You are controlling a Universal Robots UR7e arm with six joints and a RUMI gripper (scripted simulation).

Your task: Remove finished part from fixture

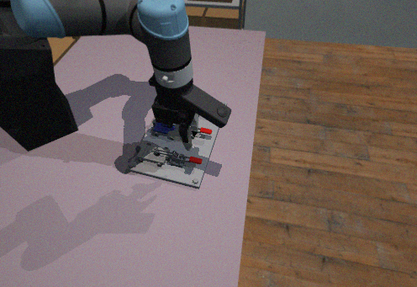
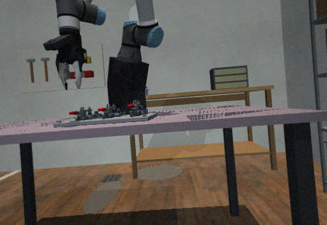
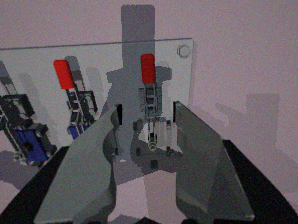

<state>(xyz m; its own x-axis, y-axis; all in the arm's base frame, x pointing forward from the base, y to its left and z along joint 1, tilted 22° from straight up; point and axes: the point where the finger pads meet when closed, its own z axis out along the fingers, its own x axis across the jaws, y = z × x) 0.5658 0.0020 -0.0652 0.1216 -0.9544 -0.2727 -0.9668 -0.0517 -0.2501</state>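
Note:
The grey fixture plate (image 1: 174, 156) lies on the pink table with three toggle clamps that have red handles. The finished grey part (image 3: 158, 136) sits under the front clamp (image 1: 172, 157), near the plate's bolted corner. In the wrist view it shows between and below my fingers. One blue blank (image 1: 164, 129) sits in the middle clamp; both blue blanks (image 3: 27, 142) show at the left of the wrist view. My gripper (image 3: 147, 104) hangs well above the fixture (image 2: 105, 116). Its fingers (image 2: 70, 84) stand a little apart with nothing between them.
The arm's black base (image 1: 29, 92) stands at the table's left. The table's right edge (image 1: 252, 151) runs close to the fixture. A wooden bench (image 2: 211, 95) and a shelf stand behind the table.

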